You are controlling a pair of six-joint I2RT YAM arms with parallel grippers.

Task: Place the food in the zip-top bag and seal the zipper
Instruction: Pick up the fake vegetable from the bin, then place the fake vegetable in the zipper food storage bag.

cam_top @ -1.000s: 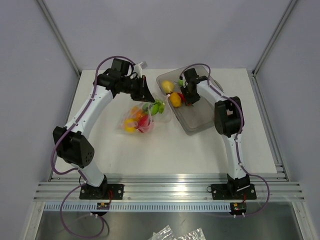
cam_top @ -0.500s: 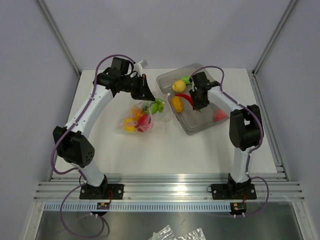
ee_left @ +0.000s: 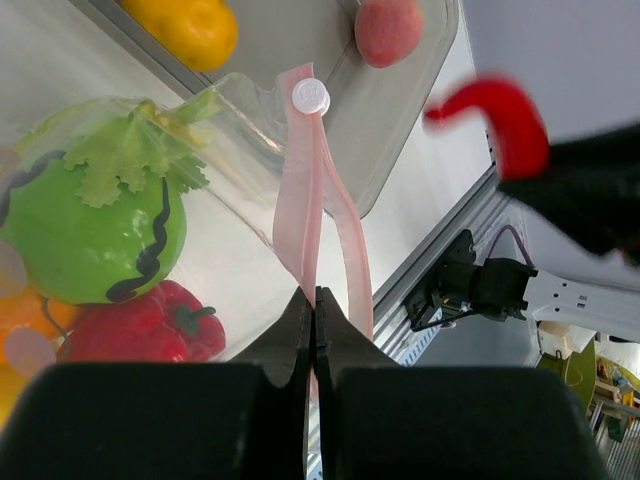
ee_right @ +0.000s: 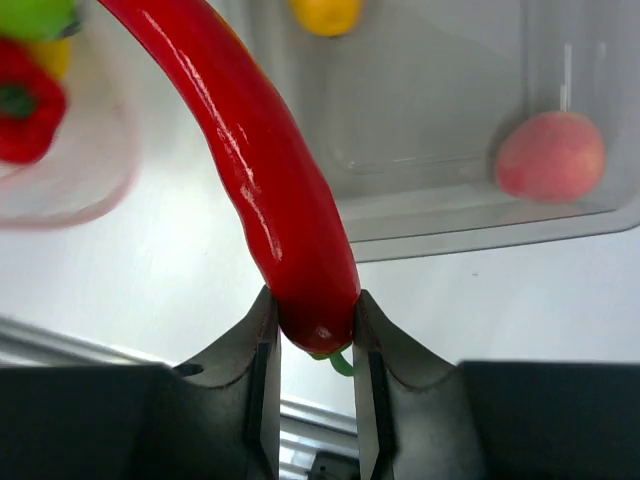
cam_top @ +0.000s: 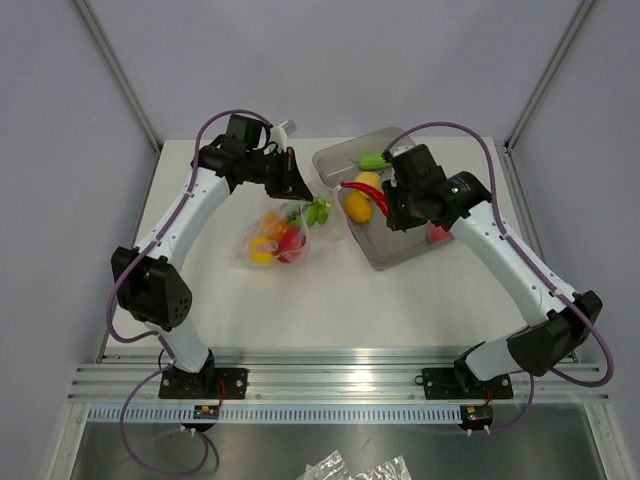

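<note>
The right gripper [ee_right: 312, 335] had closed on the red chili [ee_right: 270, 170] and lifted it off the tray [cam_top: 398, 248], ready for the bag [ee_left: 250, 150] at nine o'clock, whose zipper [ee_left: 305, 180] the left gripper [ee_left: 312, 305] pinched.

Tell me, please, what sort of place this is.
Probably a robotics lab test cell: two arms bolted to an aluminium rail at the edge of a white table, plain grey panel walls in metal framing, and toy food as props.

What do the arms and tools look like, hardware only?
Left arm and right arm: white link shells, black joint housings, black base plates. A purple cable loops along each. Left tool and right tool: black, two-fingered.
</note>
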